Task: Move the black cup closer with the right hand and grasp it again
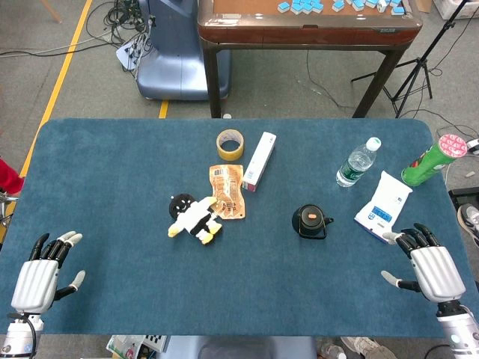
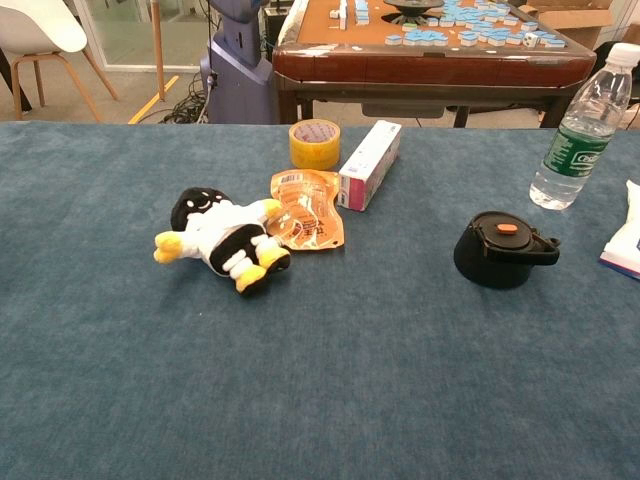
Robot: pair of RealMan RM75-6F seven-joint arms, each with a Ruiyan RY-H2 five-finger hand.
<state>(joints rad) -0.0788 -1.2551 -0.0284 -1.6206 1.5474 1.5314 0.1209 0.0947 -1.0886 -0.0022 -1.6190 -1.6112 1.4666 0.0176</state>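
Both hands sit at the bottom corners of the head view, apart from every object. The right hand, lower right, hovers palm down with fingers spread and holds nothing; the left hand, lower left, is likewise spread and empty. The chest view shows neither hand. Judged from this, the task is not yet begun.

The black cup stands upright right of centre on the blue table, lid up, its handle pointing toward the frame's right. That places the cup on the right hand's side, with open cloth between them for the pull.

Just right of the cup lies a white packet, near the right hand's fingertips; a reach could brush it.

Mid-frame lie a plush toy and an orange pouch, touching.

Farther up stand a water bottle, a green can, a white box and a tape roll.
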